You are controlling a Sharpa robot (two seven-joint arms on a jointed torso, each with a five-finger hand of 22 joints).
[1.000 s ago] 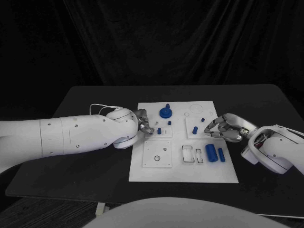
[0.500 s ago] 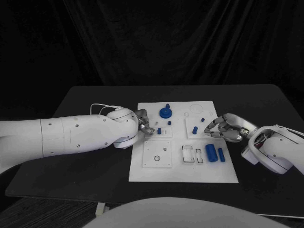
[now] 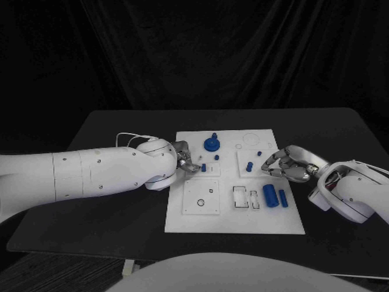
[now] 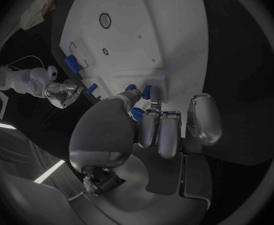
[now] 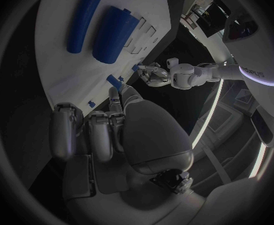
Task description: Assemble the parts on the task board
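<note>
Progress: early | board (image 3: 236, 222) has one round part (image 3: 212, 145) standing at 12 o'clock | two cylinders (image 3: 276, 198) lie loose at 4 o'clock | left hand (image 3: 184, 159) and right hand (image 3: 285, 164) curled at board's edges, grip unclear

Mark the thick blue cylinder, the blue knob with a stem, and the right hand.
thick blue cylinder (image 3: 271, 195), head view, middle of its side.
blue knob (image 3: 212, 145), head view, its round base.
right hand (image 3: 285, 164), head view, middle of the curled fingers.
</note>
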